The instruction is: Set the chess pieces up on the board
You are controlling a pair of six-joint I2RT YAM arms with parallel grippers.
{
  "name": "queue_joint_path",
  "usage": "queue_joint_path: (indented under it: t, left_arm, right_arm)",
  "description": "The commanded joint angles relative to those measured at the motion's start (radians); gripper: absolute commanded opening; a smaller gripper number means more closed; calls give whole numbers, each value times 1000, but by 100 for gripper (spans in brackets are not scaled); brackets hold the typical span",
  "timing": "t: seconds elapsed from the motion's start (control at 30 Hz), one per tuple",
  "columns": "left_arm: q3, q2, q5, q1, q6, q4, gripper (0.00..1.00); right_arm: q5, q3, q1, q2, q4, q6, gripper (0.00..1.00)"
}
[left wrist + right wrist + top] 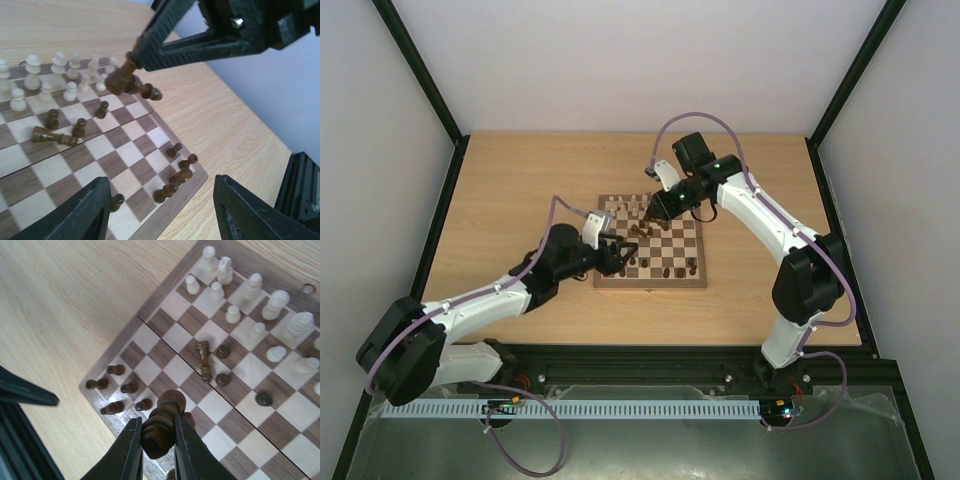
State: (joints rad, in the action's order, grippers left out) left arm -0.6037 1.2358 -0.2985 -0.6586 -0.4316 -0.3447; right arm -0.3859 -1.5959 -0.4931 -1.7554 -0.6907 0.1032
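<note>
The board (650, 283) lies mid-table. My right gripper (648, 212) hovers over its far side, shut on a dark brown piece (162, 427) and holding it above the squares; the held piece also shows in the left wrist view (120, 80). My left gripper (160, 210) is open and empty, low over the board's near corner. Cream pieces (250, 305) stand in two rows along one side. A dark piece (203, 360) lies toppled mid-board with a few dark pawns beside it. Several dark pieces (117, 390) stand in the opposite corner, also seen from the left wrist (175, 182).
The board sits on a light wooden table (510, 190) with black rails along its edges. White walls close the back and sides. The right arm's forearm (760, 215) reaches over the table to the right of the board.
</note>
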Motion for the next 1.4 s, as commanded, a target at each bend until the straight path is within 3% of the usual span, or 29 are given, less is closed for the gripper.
queue_joint_path:
  t: [0.0, 0.37, 0.73, 1.1, 1.37]
  left_arm:
    - [106, 15, 105, -60, -93, -507, 58]
    - [88, 215, 219, -122, -132, -764, 59]
    - [33, 397, 261, -143, -191, -887, 55]
    - [-5, 515, 261, -143, -250, -1031, 38]
    - [-9, 548, 267, -143, -249, -1120, 33]
  right_arm:
    - [-107, -39, -4, 34, -58, -45, 9]
    - [-190, -40, -4, 57, -36, -85, 9]
    - [-211, -38, -4, 65, -27, -91, 9]
    - [-232, -27, -4, 62, -15, -98, 9]
    - [-232, -26, -4, 57, -10, -103, 9]
